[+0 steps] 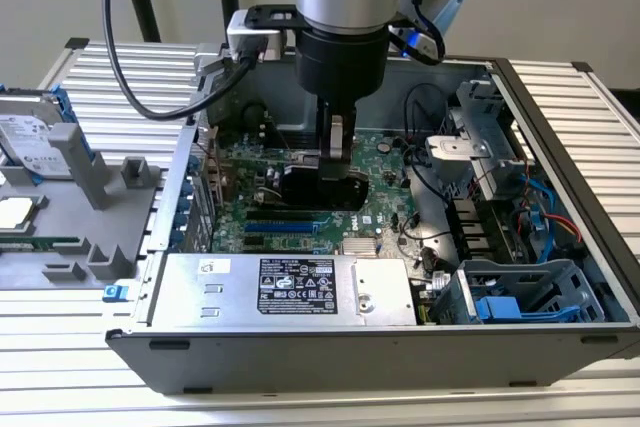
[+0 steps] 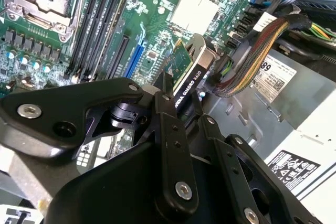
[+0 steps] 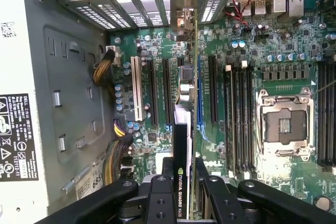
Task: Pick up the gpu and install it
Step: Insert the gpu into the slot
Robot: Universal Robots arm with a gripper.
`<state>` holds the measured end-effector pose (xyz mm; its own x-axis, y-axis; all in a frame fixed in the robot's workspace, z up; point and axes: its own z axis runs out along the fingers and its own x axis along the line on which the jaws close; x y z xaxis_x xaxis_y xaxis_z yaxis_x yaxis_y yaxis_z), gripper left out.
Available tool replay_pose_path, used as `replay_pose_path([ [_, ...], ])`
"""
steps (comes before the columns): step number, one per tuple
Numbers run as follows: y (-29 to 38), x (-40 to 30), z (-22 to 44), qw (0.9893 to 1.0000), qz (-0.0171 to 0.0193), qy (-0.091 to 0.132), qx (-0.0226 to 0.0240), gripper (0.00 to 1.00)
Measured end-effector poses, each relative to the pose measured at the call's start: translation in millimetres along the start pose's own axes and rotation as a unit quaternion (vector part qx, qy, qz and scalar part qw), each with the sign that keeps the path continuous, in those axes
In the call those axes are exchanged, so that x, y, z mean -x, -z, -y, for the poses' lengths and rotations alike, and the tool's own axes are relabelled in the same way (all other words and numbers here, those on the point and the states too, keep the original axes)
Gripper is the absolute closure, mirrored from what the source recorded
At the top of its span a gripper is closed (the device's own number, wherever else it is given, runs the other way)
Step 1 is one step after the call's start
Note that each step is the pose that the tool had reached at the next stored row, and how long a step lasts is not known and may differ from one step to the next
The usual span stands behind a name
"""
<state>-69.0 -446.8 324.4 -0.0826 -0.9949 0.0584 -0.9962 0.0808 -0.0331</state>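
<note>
The gpu (image 1: 325,189) is a thin card with a black face, standing on its long edge inside the open computer case over the green motherboard (image 1: 385,152). My gripper (image 1: 336,152) is shut on its upper edge. In the first wrist view the gpu (image 3: 182,145) appears edge-on between the black fingers (image 3: 160,198), running alongside the blue slot (image 3: 199,93), with its metal bracket end toward the case's rear openings. In the second wrist view my gripper (image 2: 181,106) clamps the gpu (image 2: 186,72) near the blue slot (image 2: 137,56). I cannot tell whether the card touches the slot.
A silver power supply (image 1: 290,287) lines the case's near side, with cable bundles (image 2: 252,51) beside it. The CPU socket (image 3: 286,124) is bare. Drive cages (image 1: 520,292) fill the exterior view's right. Outside the case, a grey fixture (image 1: 80,207) holds a hard drive (image 1: 30,137).
</note>
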Motion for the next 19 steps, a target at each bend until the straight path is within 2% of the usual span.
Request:
replay_pose_path([
  [19,-5.2,0.3,-0.2,1.0000,-0.0008,0.000,-0.0001,1.00],
])
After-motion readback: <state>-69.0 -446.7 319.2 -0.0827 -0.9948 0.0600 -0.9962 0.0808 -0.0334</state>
